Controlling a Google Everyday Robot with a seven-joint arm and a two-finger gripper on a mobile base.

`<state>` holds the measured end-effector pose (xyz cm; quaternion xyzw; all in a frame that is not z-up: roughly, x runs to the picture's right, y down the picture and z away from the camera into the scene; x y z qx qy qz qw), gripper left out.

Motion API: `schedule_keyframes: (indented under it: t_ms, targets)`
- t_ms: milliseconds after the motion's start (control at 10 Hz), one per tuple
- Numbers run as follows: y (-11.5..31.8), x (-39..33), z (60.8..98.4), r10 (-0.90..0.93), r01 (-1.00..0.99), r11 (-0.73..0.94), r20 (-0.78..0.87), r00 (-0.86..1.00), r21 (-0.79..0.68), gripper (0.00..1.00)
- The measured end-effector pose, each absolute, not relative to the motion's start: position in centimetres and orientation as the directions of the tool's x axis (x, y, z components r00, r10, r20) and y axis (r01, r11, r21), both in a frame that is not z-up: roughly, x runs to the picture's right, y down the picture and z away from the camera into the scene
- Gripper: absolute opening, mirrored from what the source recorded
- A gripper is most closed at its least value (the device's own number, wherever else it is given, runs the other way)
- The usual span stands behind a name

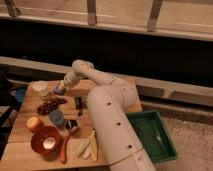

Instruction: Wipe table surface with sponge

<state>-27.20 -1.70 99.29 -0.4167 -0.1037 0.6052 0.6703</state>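
Observation:
The table surface (30, 112) is a light tan plank tabletop at the lower left. My white arm rises from the bottom centre, bends near the table's back edge and reaches down to the left. My gripper (61, 89) is low over the back left part of the table, beside a white bowl. It is closing on the small blue sponge (58, 92), which rests against the tabletop.
On the table are a white bowl (41, 88), dark grapes (50, 105), a black object (79, 104), a round blue cup (56, 118), a small metal cup (71, 125), an orange fruit (34, 123), a red bowl (46, 140) and bananas (87, 146). A green tray (150, 135) sits at the right.

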Motion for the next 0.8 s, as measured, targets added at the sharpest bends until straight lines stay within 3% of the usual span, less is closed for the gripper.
schedule_keyframes:
  t_ms: [300,800]
  targets:
    - [-0.89,-27.37,100.48,0.89,-0.733,-0.096,-0.388,0.239,-0.673,0.01]
    - [-0.82,-27.28,100.42,0.889,-0.735,-0.09,-0.387,0.245,-0.672,0.0]
